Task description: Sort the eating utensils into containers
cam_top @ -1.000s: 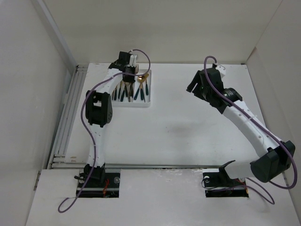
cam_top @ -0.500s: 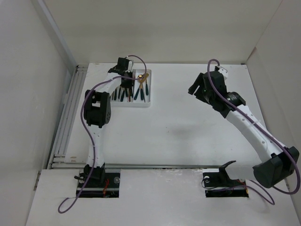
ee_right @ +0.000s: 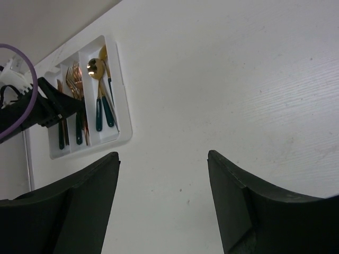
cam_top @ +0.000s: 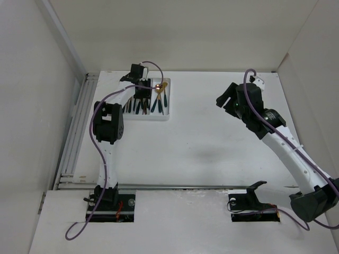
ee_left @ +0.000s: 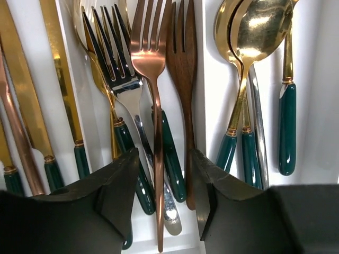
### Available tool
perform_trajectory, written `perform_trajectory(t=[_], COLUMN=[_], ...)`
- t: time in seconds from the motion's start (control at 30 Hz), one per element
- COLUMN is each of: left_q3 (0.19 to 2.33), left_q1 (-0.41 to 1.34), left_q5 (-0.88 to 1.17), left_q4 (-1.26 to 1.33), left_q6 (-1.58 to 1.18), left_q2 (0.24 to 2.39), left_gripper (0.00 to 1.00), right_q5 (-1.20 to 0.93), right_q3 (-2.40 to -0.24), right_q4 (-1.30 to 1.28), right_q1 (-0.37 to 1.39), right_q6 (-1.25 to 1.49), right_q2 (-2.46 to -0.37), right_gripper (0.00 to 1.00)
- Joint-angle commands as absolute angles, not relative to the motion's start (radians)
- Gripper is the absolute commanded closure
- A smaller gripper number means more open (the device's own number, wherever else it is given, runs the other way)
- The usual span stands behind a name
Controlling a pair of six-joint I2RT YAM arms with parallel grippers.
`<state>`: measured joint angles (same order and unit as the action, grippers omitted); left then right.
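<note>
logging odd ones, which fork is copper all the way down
The rose-copper fork atop the middle pile: head and handle are one copper colour. Beside it lie a silver fork and a dark brown fork.

**Gold, copper and green on white**

The tray [ee_left: 204, 79] is plain white. Its middle compartment holds a copper fork [ee_left: 151, 53], a dark brown fork [ee_left: 183, 63] and a silver fork [ee_left: 124, 87]. The left compartment holds gold knives [ee_left: 58, 69] and the right holds gold spoons [ee_left: 259, 26]. The spoon handles [ee_left: 287, 132] are dark green.
</note>
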<state>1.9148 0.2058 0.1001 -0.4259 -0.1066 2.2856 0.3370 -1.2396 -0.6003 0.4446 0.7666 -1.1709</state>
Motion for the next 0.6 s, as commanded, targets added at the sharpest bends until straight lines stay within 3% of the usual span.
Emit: perform_trajectory(t=[0.0,0.1,0.2,0.23,0.37,0.57], left_q3=[2.003,2.107,2.132,2.123,2.073,1.942], left_q1=[0.199,0.199,0.178,0.160,0.046,-0.165], left_q5=[0.095,0.063,-0.003,-0.029,-0.162,-0.222], left_q4=[-0.452,-0.495,-0.476,-0.459,-0.403,-0.413], left_q6=[-0.088,-0.078,-0.078,-0.078,-0.055,-0.035], left_q2=[2.177,2.160,2.079,2.022,1.896,1.764], left_gripper=[0.60,0.60,0.60,0.52,0.40,0.36], right_q5=[0.360,0.342,0.286,0.264,0.239,0.310], right_q3=[-1.246,-1.266,-1.310,-1.324,-1.387,-1.407], right_q4=[-0.598,-0.598,-0.627,-0.646,-0.733,-0.746], right_q1=[0.437,0.437,0.405,0.390,0.324,0.213], right_q6=[0.775,0.720,0.654,0.641,0.598,0.565], right_q2=[-1.144,-1.144,-1.172,-1.181,-1.215,-1.197], right_gripper=[0.27,0.26,0.19,0.18,0.17,0.13])
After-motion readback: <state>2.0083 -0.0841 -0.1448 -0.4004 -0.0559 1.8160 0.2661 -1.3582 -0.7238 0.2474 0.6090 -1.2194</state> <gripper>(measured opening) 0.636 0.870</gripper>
